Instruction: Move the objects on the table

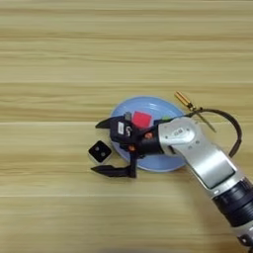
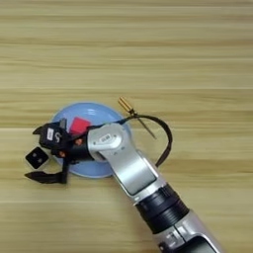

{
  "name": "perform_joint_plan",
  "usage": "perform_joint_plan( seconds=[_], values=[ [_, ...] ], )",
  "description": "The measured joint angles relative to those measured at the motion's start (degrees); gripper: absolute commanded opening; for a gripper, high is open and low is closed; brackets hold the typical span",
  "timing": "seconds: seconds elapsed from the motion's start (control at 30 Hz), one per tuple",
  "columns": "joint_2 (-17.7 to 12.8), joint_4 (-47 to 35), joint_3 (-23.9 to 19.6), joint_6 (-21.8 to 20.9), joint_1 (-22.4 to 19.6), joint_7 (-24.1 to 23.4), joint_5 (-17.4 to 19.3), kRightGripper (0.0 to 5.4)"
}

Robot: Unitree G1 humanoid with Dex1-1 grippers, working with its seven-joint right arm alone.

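Right now the black cube [image 1: 100, 151] with its white edges and dots sits on the bare table [image 1: 49, 59], just off the left rim of the light-blue plate [image 1: 163, 106], and it lies between the two spread fingers of my gripper [image 1: 102, 147]. My jaws stand wide open around it, one tip above it and one below, neither touching it as far as I can see. The red cube [image 1: 142, 119] already rests on the plate, close behind my wrist, and a sliver of green [image 1: 166, 118] shows beside it, mostly hidden by my silver forearm [image 1: 207, 160]. The screwdriver [image 1: 190, 106] with the orange-yellow handle lies on the wood at the plate's upper right edge, untouched by me. I judge one item placed, perhaps two; the black cube is in hand next, and the screwdriver is left.
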Motion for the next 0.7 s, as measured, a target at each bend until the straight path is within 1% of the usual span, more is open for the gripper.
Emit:
perform_joint_plan(
  seconds=[0.07, 0.17, 0.2, 0.27, 0.37, 0.5, 0.57, 0.7],
  values=[
    [-0.2, 0.0, 0.5, 0.0, -0.1, -0.1, -1.3, 5.36],
    [-0.1, 0.2, 1.0, 0.7, -0.4, -0.3, -2.1, 5.36],
    [0.0, 0.2, 1.2, 1.5, -0.6, -0.3, -2.3, 5.36],
    [0.3, 0.5, 1.7, 4.3, -1.3, -0.1, -2.8, 5.36],
    [0.4, 0.8, 2.1, 5.6, -1.8, 0.0, -2.9, 5.36],
    [1.1, 1.4, 2.5, 9.6, -2.6, 0.6, -2.6, 5.36],
    [1.3, 1.4, 2.7, 10.7, -3.1, 0.7, -2.7, 5.36],
    [1.4, 2.3, 3.9, 11.1, -4.0, 0.6, -3.1, 5.36]
  ],
)
